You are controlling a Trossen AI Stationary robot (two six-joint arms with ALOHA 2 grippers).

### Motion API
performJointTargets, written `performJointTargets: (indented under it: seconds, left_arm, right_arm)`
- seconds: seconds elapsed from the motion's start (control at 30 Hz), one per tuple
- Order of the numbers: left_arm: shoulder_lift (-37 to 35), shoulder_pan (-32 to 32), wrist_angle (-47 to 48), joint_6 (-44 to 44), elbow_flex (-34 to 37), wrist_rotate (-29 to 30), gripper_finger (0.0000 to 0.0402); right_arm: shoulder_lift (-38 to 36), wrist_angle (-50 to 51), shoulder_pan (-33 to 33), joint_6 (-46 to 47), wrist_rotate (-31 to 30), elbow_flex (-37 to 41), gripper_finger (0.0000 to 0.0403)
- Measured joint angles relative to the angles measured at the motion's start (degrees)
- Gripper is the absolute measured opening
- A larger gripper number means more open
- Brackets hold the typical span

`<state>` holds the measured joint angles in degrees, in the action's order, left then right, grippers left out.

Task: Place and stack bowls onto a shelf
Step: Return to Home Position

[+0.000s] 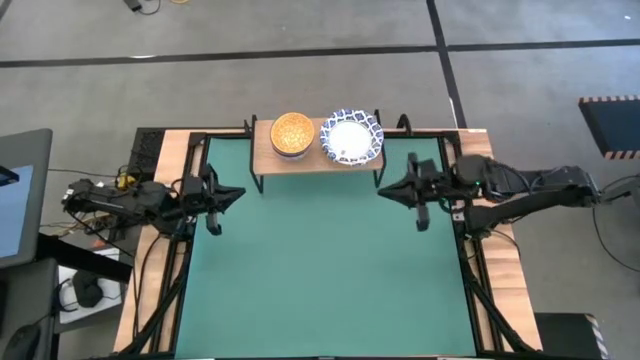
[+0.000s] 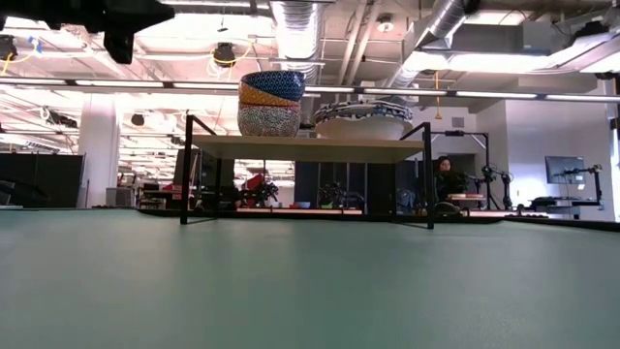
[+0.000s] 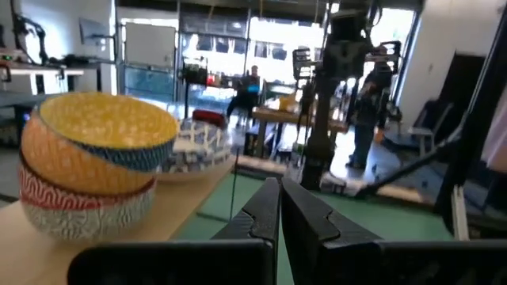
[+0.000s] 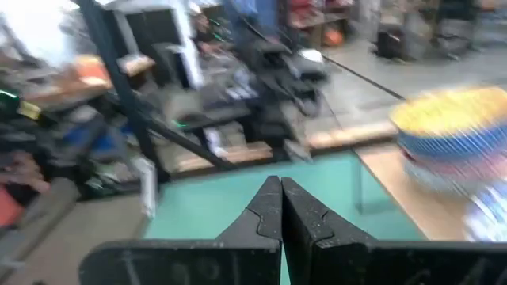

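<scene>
High view: the green table lies in the middle of the frame, with the light-wood shelf standing at the middle of its far edge on thin black legs. The left arm reaches in over the table's left edge and the right arm over its right edge, and both face inward. The wide white bowls with blue lattice rims sit nested on the right half of the shelf; how many cannot be told. Just beside them on the left half stands a taller stack of small bowls, the top one yellow-orange inside and the bottom one grey-patterned in the low view. The left gripper hangs near the shelf's left front corner and the right gripper near its right front corner. Both are apart from the shelf and hold nothing. Each wrist view shows its own fingers pressed together.
</scene>
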<state>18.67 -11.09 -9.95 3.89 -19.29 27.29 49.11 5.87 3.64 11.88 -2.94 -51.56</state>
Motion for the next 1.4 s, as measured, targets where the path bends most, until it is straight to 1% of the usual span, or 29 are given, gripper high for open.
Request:
performJointTargets:
  seconds: [0.07,0.1,0.13,0.2,0.33,0.43,0.53,0.6,0.73,0.83,0.93,1.07,1.2,1.4]
  left_arm:
    - [0.0,0.0,2.1,0.2,0.0,-0.1,0.0000]
    - [0.0,0.0,3.6,0.5,0.0,-0.1,0.0000]
    - [0.0,0.0,5.1,1.2,0.0,-0.1,0.0000]
    - [0.1,0.0,7.2,3.3,0.0,-0.1,0.0000]
    - [0.0,0.0,7.4,3.8,0.0,-0.1,0.0000]
    - [-1.3,0.0,8.9,2.3,0.0,0.1,0.0000]
    - [-3.8,0.0,14.2,5.1,0.0,2.7,0.0000]
    - [-5.8,0.0,18.5,6.6,0.0,3.2,0.0000]
    - [-9.2,0.0,22.6,6.9,0.0,3.5,0.0000]
    - [-11.1,0.0,22.7,6.4,1.0,3.8,0.0000]
    - [-13.3,0.0,22.3,8.1,4.1,3.8,0.0000]
    - [-15.4,0.0,18.1,9.9,7.6,3.1,0.0000]
    - [-16.6,0.0,17.9,9.5,9.3,3.3,0.0000]
    - [-18.5,0.0,17.6,10.4,12.1,2.7,0.0000]
  right_arm:
    - [-3.1,2.6,0.0,0.7,-3.4,3.9,0.0023]
    - [-4.2,4.6,0.0,2.7,-4.4,5.6,0.0028]
    - [-4.9,5.8,-0.1,5.0,-4.4,6.9,0.0032]
    - [-6.0,5.9,0.1,5.9,-4.3,9.3,0.0037]
    - [-10.1,2.7,1.8,1.4,-3.0,15.7,0.0023]
    - [-14.7,-2.5,2.0,0.2,-2.9,22.0,0.0017]
    - [-20.6,-3.4,2.0,-0.2,-2.9,26.2,0.0017]
    - [-24.0,-3.3,2.0,-0.4,-2.9,28.2,0.0017]
    - [-30.3,-3.6,1.5,-1.9,-3.0,31.5,0.0017]
    - [-35.2,-4.4,1.4,-2.8,-3.0,34.4,0.0018]
    - [-39.4,-4.4,1.1,-2.9,-3.0,38.0,0.0019]
    - [-44.3,-5.0,1.1,-2.4,-3.0,42.4,0.0019]
    - [-48.6,-4.9,1.1,-1.8,-3.0,46.0,0.0020]
    - [-49.1,-5.7,1.1,-1.7,-2.9,49.0,0.0020]
